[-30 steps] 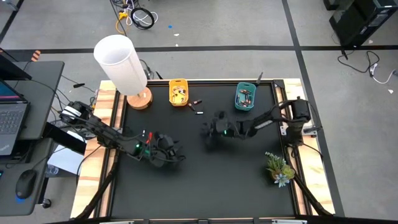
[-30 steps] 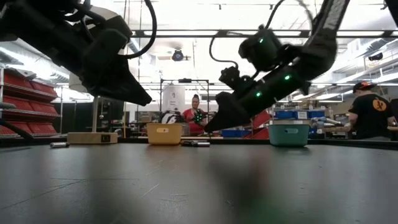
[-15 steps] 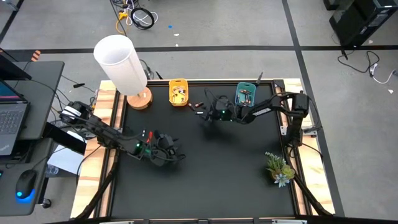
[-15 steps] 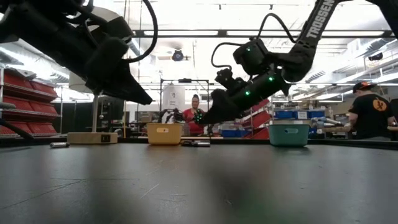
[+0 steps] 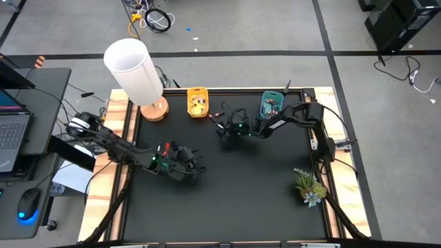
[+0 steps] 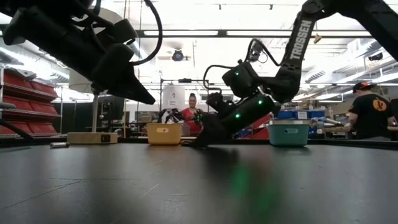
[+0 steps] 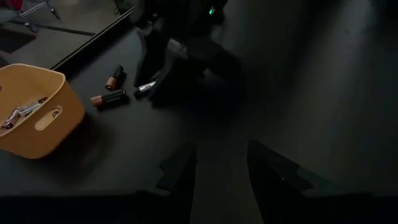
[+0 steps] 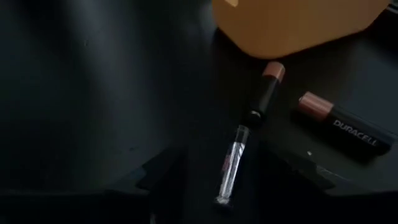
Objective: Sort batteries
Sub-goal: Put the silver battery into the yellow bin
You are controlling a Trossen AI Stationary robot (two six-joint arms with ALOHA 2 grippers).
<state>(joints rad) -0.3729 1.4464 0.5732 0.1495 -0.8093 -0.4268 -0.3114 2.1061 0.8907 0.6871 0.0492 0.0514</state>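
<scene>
Three loose batteries lie flat on the black table just beside the yellow bin (image 5: 198, 102): a slim silver battery (image 8: 231, 163) and two dark batteries with copper ends (image 8: 264, 93) (image 8: 345, 124). My right gripper (image 8: 231, 179) is open and low over the table, one finger on either side of the silver battery without touching it. The gripper (image 5: 222, 129) sits between the yellow bin and the teal bin (image 5: 271, 107); both bins hold batteries. My left gripper (image 7: 217, 165) hovers open and empty over the table's left middle (image 5: 195, 167).
A white lamp (image 5: 134, 69) on a wooden base stands at the far left corner. A small plant (image 5: 308, 186) sits near the right edge. Open black table lies in front of both arms. People stand in the room beyond the far edge.
My right gripper has swung from the table's middle toward the far edge and left, sinking close to the tabletop beside the loose batteries next to the yellow bin. The batteries have stayed where they were.
</scene>
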